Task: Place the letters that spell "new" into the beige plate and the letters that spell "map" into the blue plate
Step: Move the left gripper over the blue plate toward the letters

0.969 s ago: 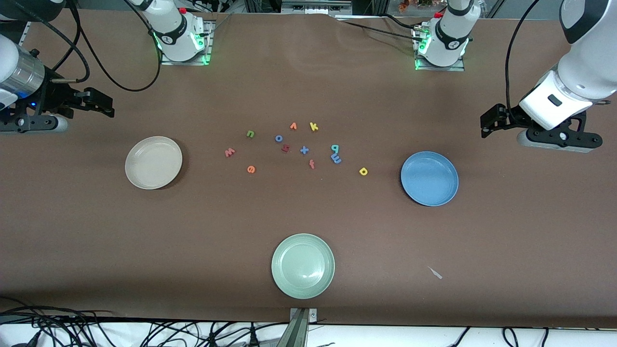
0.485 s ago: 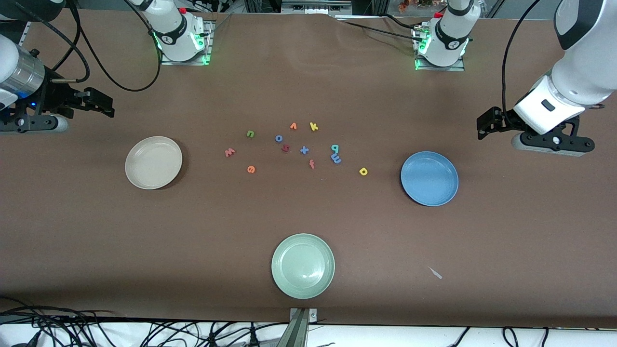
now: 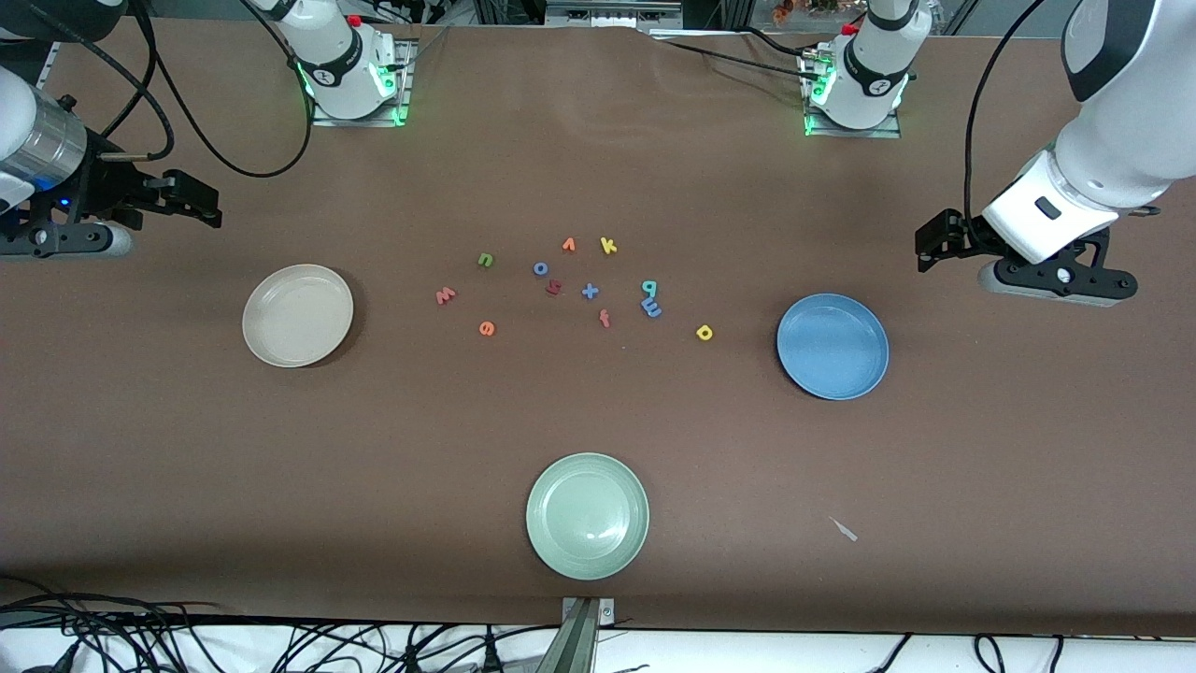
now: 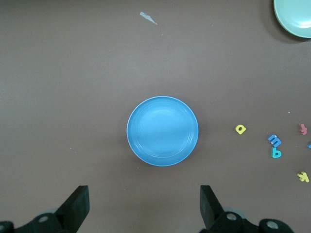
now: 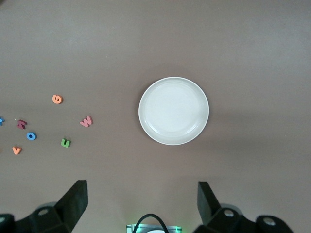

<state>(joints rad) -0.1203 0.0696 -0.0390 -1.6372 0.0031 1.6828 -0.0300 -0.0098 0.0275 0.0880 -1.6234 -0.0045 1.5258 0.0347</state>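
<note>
Lighting's pretty even and fairly bright, looks like it comes from overhead. The matte brown table covering (image 3: pixel 598 421) doesn't glare at all. The round sky-blue plate (image 4: pixel 163 131), straight ahead of the wide-spread left gripper (image 4: pixel 142 211) in its wrist view, has a soft sheen in the middle and a thin dark shadow along one rim. The round cream-beige plate (image 5: pixel 173 110) ahead of the right gripper (image 5: pixel 141 206) is nearly washed out white, with a faint shadow beside it. Both sets of gripper fingers (image 4: pixel 77 206) are dark and a bit soft up close. Green lights glow at the arm bases (image 3: pixel 355 93).
</note>
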